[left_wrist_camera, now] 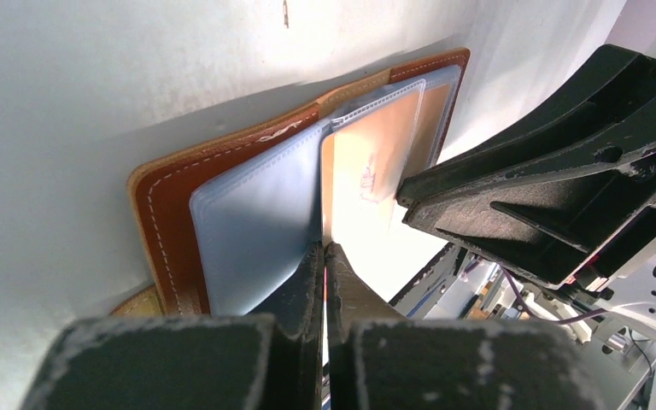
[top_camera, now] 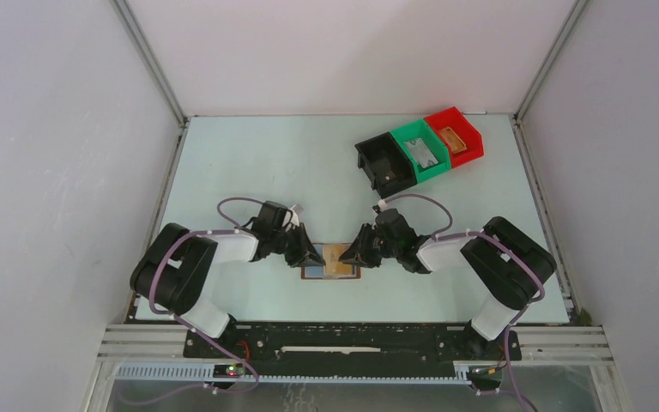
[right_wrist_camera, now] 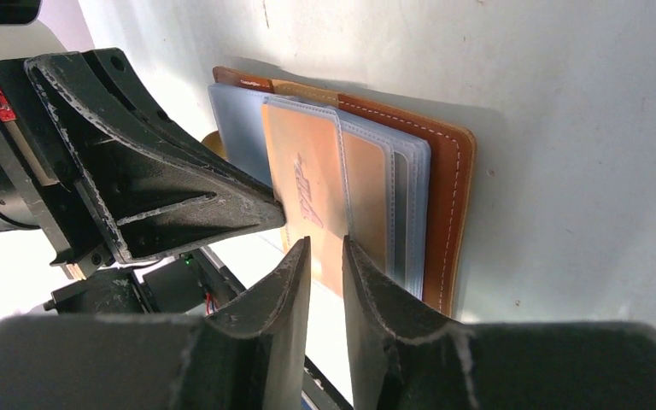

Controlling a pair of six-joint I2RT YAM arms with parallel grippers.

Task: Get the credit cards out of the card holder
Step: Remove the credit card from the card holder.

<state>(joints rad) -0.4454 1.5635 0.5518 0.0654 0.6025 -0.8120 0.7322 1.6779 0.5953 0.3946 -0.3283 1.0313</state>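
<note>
The brown leather card holder [top_camera: 336, 262] lies open on the table between both grippers. Its clear sleeves are fanned up. A tan-orange credit card [right_wrist_camera: 307, 188] sits in the top sleeve and also shows in the left wrist view [left_wrist_camera: 367, 171]. My left gripper [top_camera: 313, 256] is shut on the edge of a clear sleeve [left_wrist_camera: 256, 222], its fingertips [left_wrist_camera: 325, 248] meeting at the fold. My right gripper [top_camera: 353, 256] is open by a narrow gap [right_wrist_camera: 325, 243] at the near edge of the orange card. The brown rim shows in both wrist views [left_wrist_camera: 166, 213] [right_wrist_camera: 448, 171].
Three bins stand at the back right: black [top_camera: 386, 163], green [top_camera: 412, 137] with a grey-white card [top_camera: 426, 154], and red [top_camera: 472, 133] with a tan-orange card [top_camera: 453, 137]. White walls close the table on three sides.
</note>
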